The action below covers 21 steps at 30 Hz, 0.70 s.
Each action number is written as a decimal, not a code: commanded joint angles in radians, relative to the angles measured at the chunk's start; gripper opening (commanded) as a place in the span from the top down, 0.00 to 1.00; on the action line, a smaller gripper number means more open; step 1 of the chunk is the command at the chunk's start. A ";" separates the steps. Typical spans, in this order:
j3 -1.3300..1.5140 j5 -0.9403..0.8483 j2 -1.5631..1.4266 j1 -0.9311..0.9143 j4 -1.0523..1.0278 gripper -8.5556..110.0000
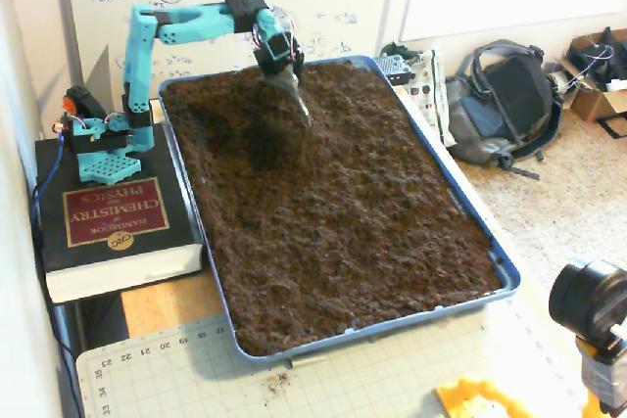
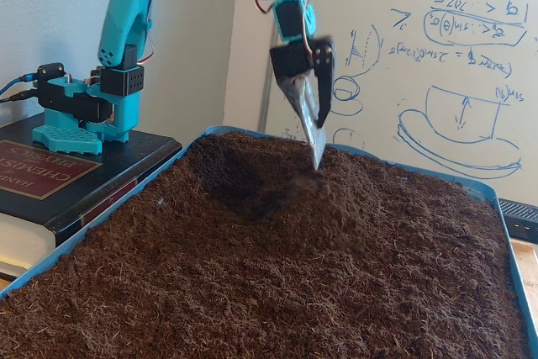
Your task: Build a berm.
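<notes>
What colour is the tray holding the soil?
Blue. The tray rim shows best in the higher fixed view, framing the dark-brown soil.

Counted: one teal plastic robot arm [image 1: 181, 26], one blue rectangular tray [image 1: 470, 217] of dark-brown soil, one thick black hardcover book [image 1: 108, 227], one grey backpack [image 1: 505, 105], one whiteboard [image 2: 437, 65], one green cutting mat [image 1: 323, 384].

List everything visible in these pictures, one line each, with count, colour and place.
Tray: one, blue, centre of table, filled with soil.
Soil: dark brown, fills the tray; a hollow lies under the gripper, no clear ridge.
Book: one, black with red cover panel, left of tray, under the arm's base.
Whiteboard: one, white with blue sketches, behind the tray.
Backpack: one, grey, floor at right.
Cutting mat: one, pale green, front.
Arm: one, teal.
Gripper: one, raised above the soil.
</notes>
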State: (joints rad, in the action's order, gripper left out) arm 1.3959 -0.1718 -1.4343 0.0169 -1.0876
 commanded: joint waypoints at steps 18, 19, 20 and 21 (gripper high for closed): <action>0.634 -0.098 -0.189 -0.252 -0.133 0.92; 0.655 -0.098 -0.187 -0.253 -0.097 0.92; 0.675 -0.098 -0.186 -0.253 -0.061 0.92; 0.690 -0.098 -0.179 -0.253 -0.028 0.92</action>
State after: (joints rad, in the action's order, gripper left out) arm 2.0724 -0.2623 -1.5324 -0.2240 -1.1873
